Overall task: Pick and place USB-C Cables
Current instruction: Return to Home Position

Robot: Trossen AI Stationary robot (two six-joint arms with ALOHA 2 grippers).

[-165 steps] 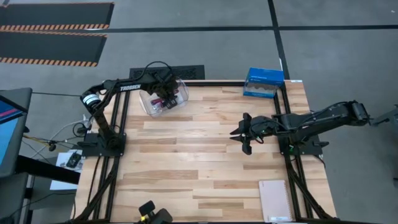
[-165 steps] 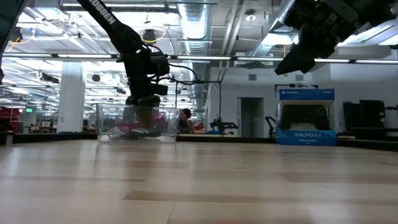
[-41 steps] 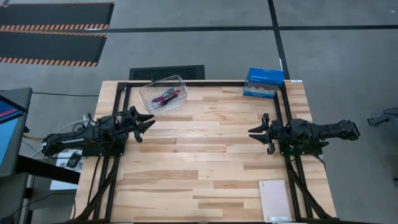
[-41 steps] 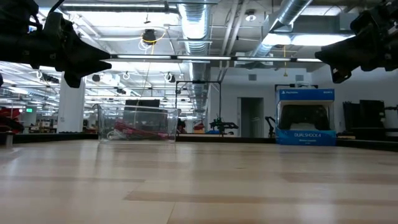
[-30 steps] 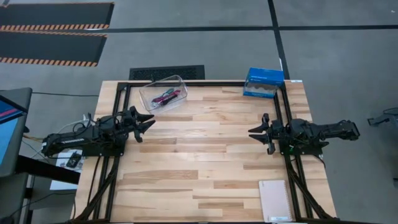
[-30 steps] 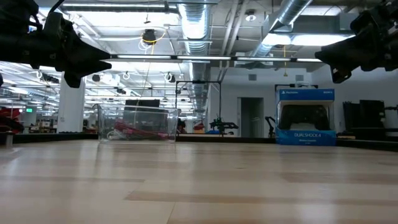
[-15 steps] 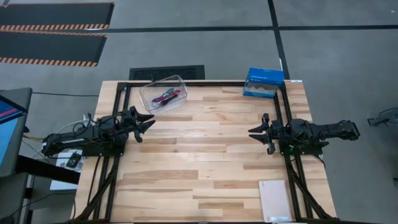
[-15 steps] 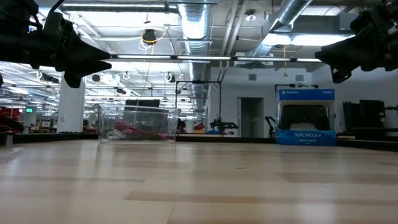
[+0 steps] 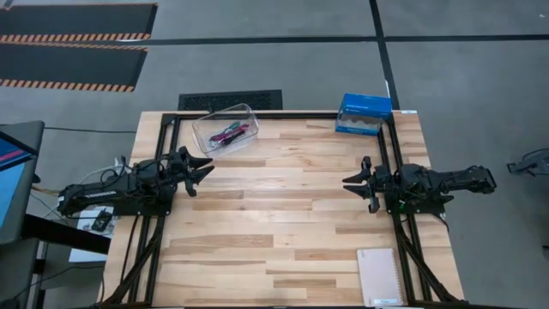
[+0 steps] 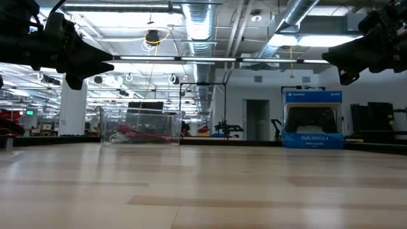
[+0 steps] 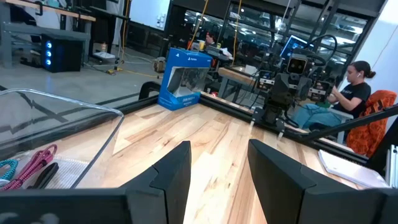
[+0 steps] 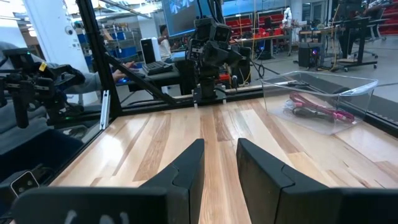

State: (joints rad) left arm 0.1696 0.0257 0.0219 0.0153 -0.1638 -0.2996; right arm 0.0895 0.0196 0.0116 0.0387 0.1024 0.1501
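Thin bundled pink and dark USB-C cables [image 9: 228, 134] lie inside a clear plastic bin [image 9: 202, 142] at the wooden bench's [image 9: 283, 215] far left; the left claw [image 9: 206, 170], parted and empty, hangs near it; the right claw [image 9: 350, 182], parted, is well apart at right.

Both arms fold low, left gripper [image 9: 202, 171] and right gripper [image 9: 355, 183] fingers apparently parted.

The left wrist view crops the bin [image 11: 93, 130] and cables [image 11: 34, 163].

blue box [image 9: 364, 112], notebook [image 9: 379, 276]
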